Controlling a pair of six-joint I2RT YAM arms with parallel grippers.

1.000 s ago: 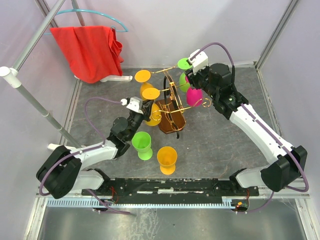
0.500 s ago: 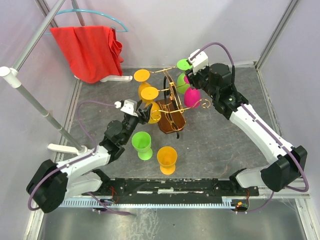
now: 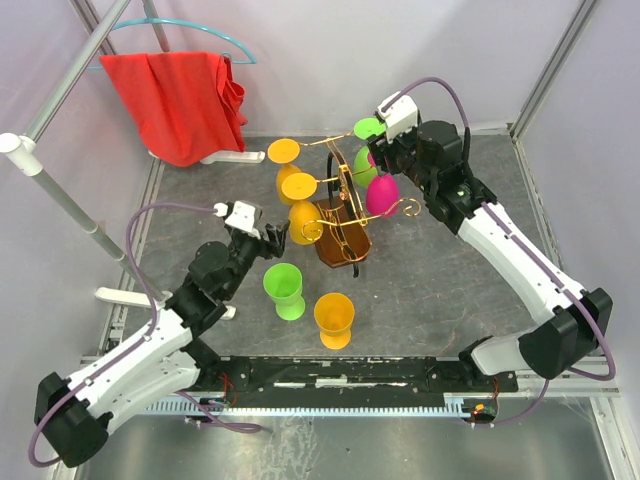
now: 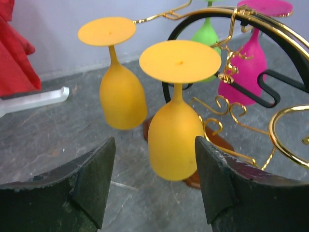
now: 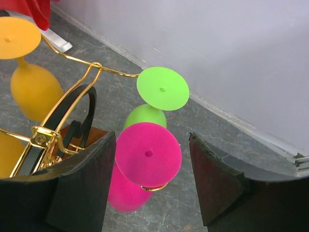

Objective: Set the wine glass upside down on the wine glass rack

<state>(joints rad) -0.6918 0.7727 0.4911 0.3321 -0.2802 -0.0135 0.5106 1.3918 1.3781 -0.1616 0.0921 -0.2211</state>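
The wine glass rack [image 3: 345,243], gold wire on a brown base, stands mid-table. Four wine glasses hang upside down on it: two orange [image 3: 303,220] [image 3: 285,152], one green [image 3: 368,128], one pink [image 3: 382,192]. My left gripper [image 3: 270,236] is open just left of the nearer orange glass [image 4: 176,137], which hangs free ahead of its fingers [image 4: 94,181]. My right gripper [image 3: 380,158] is open above the pink glass [image 5: 148,153], whose foot rests in a gold ring between the spread fingers [image 5: 222,183], untouched.
An upright green glass [image 3: 284,290] and an upright orange glass [image 3: 334,318] stand on the table in front of the rack. A red cloth [image 3: 180,95] hangs on a hanger at the back left, with a slanted grey pole [image 3: 70,205] along the left side.
My left gripper has opened off the nearer orange glass and drawn back to the left, leaving it hanging. My right gripper has spread wider around the pink glass and lifted slightly.
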